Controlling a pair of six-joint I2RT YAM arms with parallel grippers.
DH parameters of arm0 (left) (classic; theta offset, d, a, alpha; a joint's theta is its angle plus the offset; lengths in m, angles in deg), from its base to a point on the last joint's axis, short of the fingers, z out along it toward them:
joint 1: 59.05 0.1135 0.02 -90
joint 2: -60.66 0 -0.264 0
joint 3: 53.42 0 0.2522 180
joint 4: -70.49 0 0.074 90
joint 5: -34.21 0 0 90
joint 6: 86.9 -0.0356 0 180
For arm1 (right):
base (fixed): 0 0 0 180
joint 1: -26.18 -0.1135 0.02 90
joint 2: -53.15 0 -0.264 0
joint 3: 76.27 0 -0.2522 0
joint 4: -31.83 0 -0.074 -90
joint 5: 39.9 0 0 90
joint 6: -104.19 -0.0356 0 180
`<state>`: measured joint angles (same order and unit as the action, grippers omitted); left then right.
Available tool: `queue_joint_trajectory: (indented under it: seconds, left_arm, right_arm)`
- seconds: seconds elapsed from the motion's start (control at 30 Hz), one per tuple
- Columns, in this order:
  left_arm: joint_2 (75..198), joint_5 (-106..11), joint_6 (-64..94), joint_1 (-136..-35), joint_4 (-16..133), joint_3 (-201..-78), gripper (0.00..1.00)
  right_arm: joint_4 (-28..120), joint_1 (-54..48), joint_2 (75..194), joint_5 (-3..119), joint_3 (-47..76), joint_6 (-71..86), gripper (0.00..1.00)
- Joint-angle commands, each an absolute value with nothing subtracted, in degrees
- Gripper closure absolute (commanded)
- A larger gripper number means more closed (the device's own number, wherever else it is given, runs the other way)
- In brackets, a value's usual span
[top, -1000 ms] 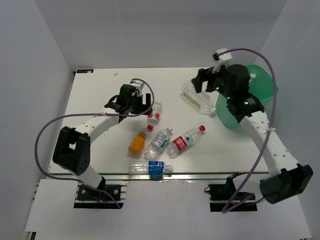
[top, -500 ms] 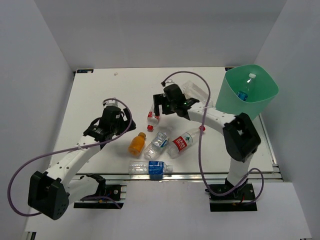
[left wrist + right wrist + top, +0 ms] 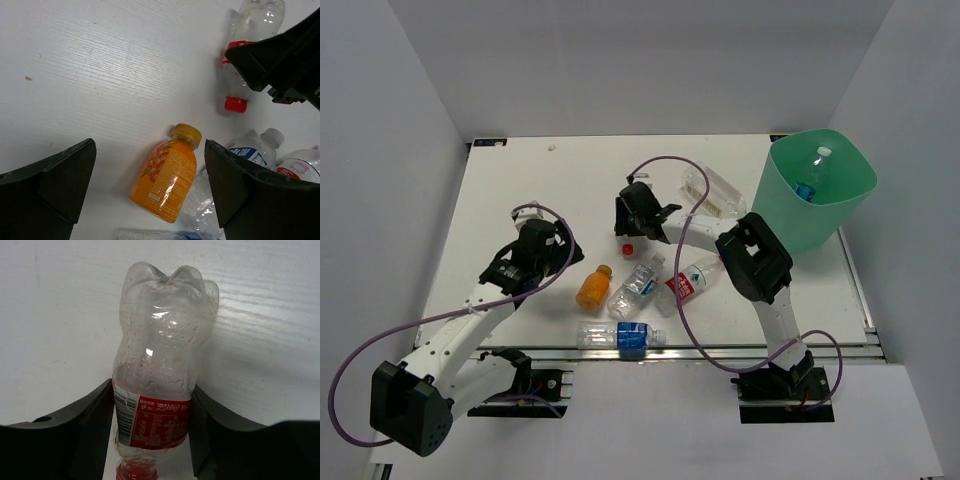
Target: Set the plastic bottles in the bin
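Red-labelled bottle (image 3: 165, 340) within right end effector (image 3: 152, 412)

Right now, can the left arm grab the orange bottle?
Probably yes. The left gripper is open above the table near the orange bottle, with nothing between them; a blue-labelled bottle lies close beside it.

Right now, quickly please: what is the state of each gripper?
Left gripper: open, holding nothing.
Right gripper: one finger on each side of the red-label bottle; whether it grips cannot be told.
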<state>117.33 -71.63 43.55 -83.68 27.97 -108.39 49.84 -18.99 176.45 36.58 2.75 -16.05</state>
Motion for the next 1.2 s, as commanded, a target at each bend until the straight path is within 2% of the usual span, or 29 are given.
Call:
queue_joint_trajectory:
  seconds: [0.0,0.03,0.1,0.13,0.33,0.4,0.53,0.63,0.77,0.8,0.83,0.87,0.97,1.17]
  left_arm:
    - [116.0,-74.2,44.9,-83.7,28.4,-108.1,0.02]
    - [115.9,-74.5,45.1,-83.7,28.8,-108.2,0.02]
    - [115.8,-75.4,45.0,-83.7,30.2,-108.5,0.02]
    - [115.9,-75.7,44.7,-83.7,30.5,-108.7,0.02]
    - [117.9,-75.3,43.0,-83.7,35.3,-110.2,0.02]
    - [119.0,-75.0,42.6,-83.7,36.1,-110.4,0.02]
    - [120.9,-74.2,42.2,-83.7,38.4,-110.2,0.02]
    - [122.4,-72.5,41.3,-83.7,40.4,-110.6,0.02]
    - [124.1,-75.0,40.4,-83.7,39.4,-113.3,0.02]
    - [124.2,-75.4,40.2,-83.7,39.2,-113.7,0.02]
    - [124.4,-75.7,39.7,-83.7,39.3,-114.1,0.02]
    - [124.2,-76.0,39.4,-83.7,39.3,-114.3,0.02]
    - [124.0,-78.8,38.8,-83.7,38.7,-115.5,0.02]
    - [123.8,-79.3,37.1,-83.7,38.6,-117.0,0.02]
  right_arm:
    - [46.9,-18.5,175.9,34.3,0.6,-16.6,0.52]
    - [46.3,-18.4,175.0,34.5,0.1,-13.9,0.64]
    - [43.3,-17.7,170.8,35.9,-0.8,-9.7,0.78]
    - [43.3,-17.2,168.9,37.0,-2.3,-7.9,0.79]
    - [47.0,-6.3,148.3,49.4,-2.6,1.2,0.83]
    - [48.4,-1.0,143.5,49.2,-0.2,6.3,0.82]
    - [49.7,10.0,132.0,39.8,5.7,13.3,0.76]
    - [49.8,20.3,128.7,42.1,10.4,13.8,0.76]
    - [52.3,30.6,131.1,43.2,10.5,13.2,0.68]
    - [53.4,31.6,131.8,44.1,9.8,13.3,0.6]
    - [54.3,32.6,133.0,43.9,8.9,13.8,0.47]
    - [55.3,32.6,133.1,43.3,8.7,13.8,0.13]
    - [53.8,32.6,131.4,44.1,10.2,16.0,0.11]
    - [52.0,32.2,124.7,53.9,11.7,19.2,0.11]
